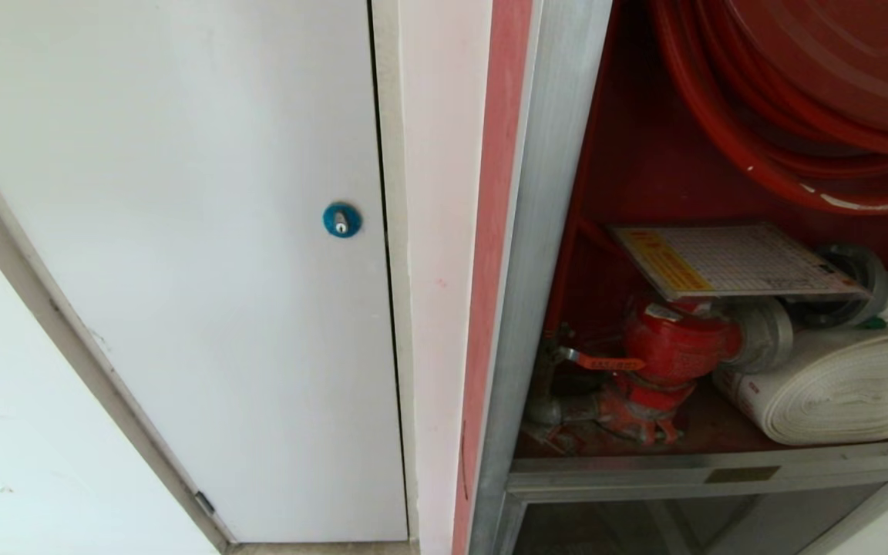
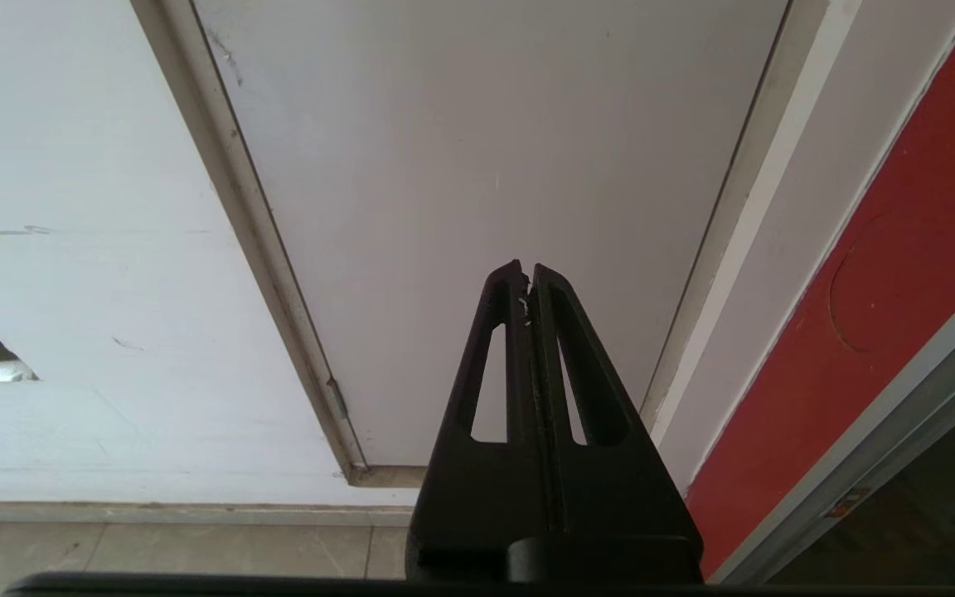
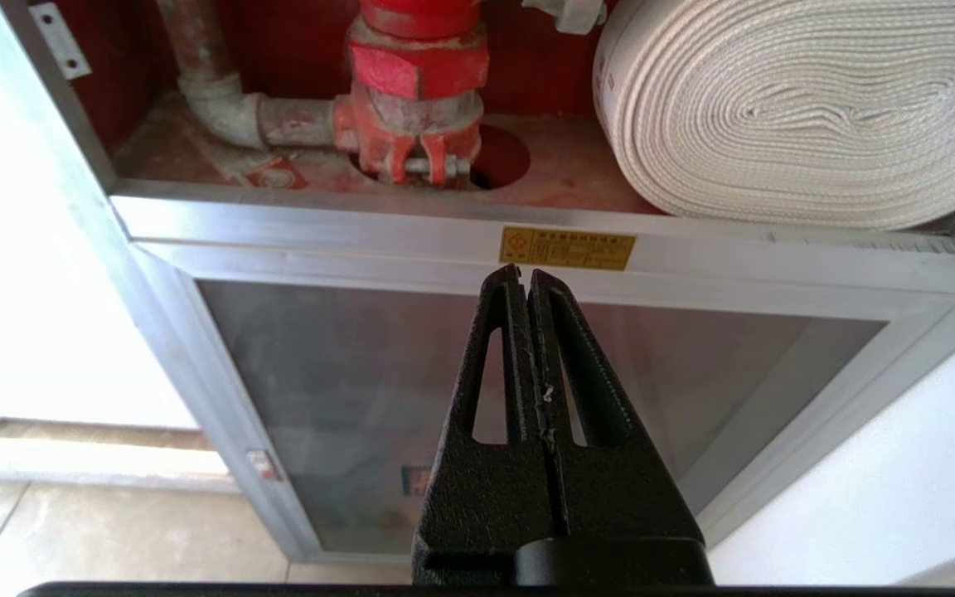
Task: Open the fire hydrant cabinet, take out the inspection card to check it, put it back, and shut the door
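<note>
The fire hydrant cabinet (image 1: pixel 544 231) stands open, silver-framed and red inside. The inspection card (image 1: pixel 729 260) lies flat on top of the red valve (image 1: pixel 671 347), beside the white rolled hose (image 1: pixel 845 385) and below the red hose reel (image 1: pixel 798 100). Neither gripper shows in the head view. My right gripper (image 3: pixel 522 272) is shut and empty, pointing at the cabinet's lower rail (image 3: pixel 527 224) below the valve (image 3: pixel 419 83) and hose (image 3: pixel 801 108). My left gripper (image 2: pixel 525 269) is shut and empty, facing the white wall panel. A white surface (image 3: pixel 900 464) runs along the cabinet's right side; I cannot tell whether it is the door.
A white flush panel (image 1: pixel 182 231) with a round blue lock (image 1: pixel 341 220) sits left of the cabinet. A smaller glass panel (image 3: pixel 361 373) fills the frame under the shelf. Beige floor tiles (image 2: pixel 154 551) run along the wall's foot.
</note>
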### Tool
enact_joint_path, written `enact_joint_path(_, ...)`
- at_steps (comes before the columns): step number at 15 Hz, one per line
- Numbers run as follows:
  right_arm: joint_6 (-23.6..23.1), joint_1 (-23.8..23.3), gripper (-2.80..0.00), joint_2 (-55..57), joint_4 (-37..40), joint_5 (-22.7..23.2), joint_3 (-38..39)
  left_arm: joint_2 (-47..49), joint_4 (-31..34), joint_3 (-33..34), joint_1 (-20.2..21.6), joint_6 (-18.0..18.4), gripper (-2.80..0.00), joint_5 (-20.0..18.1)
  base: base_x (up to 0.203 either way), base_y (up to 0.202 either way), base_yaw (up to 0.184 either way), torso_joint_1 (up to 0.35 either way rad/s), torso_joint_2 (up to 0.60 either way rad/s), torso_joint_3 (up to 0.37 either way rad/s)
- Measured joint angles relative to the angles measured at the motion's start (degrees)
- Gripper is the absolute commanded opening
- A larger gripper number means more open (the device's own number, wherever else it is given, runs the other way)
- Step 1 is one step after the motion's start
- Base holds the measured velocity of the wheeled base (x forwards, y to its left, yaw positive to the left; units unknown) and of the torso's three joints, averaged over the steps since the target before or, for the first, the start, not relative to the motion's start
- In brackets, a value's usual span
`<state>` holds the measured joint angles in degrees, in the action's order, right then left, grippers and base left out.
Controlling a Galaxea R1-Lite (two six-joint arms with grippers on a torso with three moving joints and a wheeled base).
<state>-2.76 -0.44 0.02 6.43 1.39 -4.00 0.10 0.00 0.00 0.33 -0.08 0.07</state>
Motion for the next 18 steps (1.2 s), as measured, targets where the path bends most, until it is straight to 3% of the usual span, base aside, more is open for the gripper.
enact_joint_path(4,1.19,0.0,-2.8,1.9,3.82,0.26,-6.94,0.0,0.0,0.0,0.0,-0.01,-2.8,0.02,0.0,0.0,0.0,0.0,0.0,0.0)
enact_joint_path(11,9.02,0.02,-2.8,9.02,3.82,3.14,-15.22,0.0,0.02,0.0,0.0,-0.01,-2.8,-0.02,0.0,0.0,0.0,0.0,0.0,0.0)
enact_joint_path(15,17.24,0.0,-2.8,12.91,3.93,8.32,-19.25,0.0,0.0,0.0,0.0,0.0,-2.8,0.0,0.0,0.0,0.0,0.0,0.0,0.0)
enact_joint_path(18,19.02,0.0,-2.8,14.87,3.82,9.22,-20.43,0.0,0.0,0.0,0.0,0.0,-2.8,0.0,0.0,0.0,0.0,0.0,0.0,0.0)
